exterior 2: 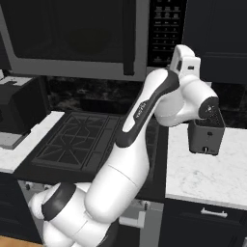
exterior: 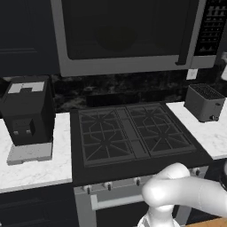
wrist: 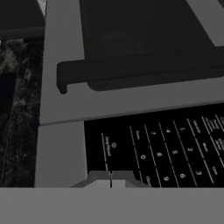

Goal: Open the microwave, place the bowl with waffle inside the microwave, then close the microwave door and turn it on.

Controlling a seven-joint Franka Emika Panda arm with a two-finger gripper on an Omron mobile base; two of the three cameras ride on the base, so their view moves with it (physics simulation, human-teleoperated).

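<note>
The microwave (exterior: 133, 66) hangs above the stove with its door (exterior: 124, 31) closed. The dark bar handle (exterior: 188, 40) runs along the door's right edge, and the black button panel (exterior: 212, 26) sits beside it. My gripper (wrist: 111, 180) is shut with nothing between its fingertips. It sits just short of the lower part of the button panel (wrist: 166, 148), with the handle (wrist: 140, 65) lying across the rolled hand view. In the right base view my hand (exterior 2: 185, 61) is raised in front of the panel (exterior 2: 166, 29). The bowl and the waffle are hidden.
A black gas stove (exterior: 133, 133) lies below the microwave. A black toaster (exterior: 204, 103) stands on the right marble counter (exterior 2: 207, 173), close under my forearm. A black coffee machine (exterior: 27, 111) stands on the left counter (exterior: 35, 168).
</note>
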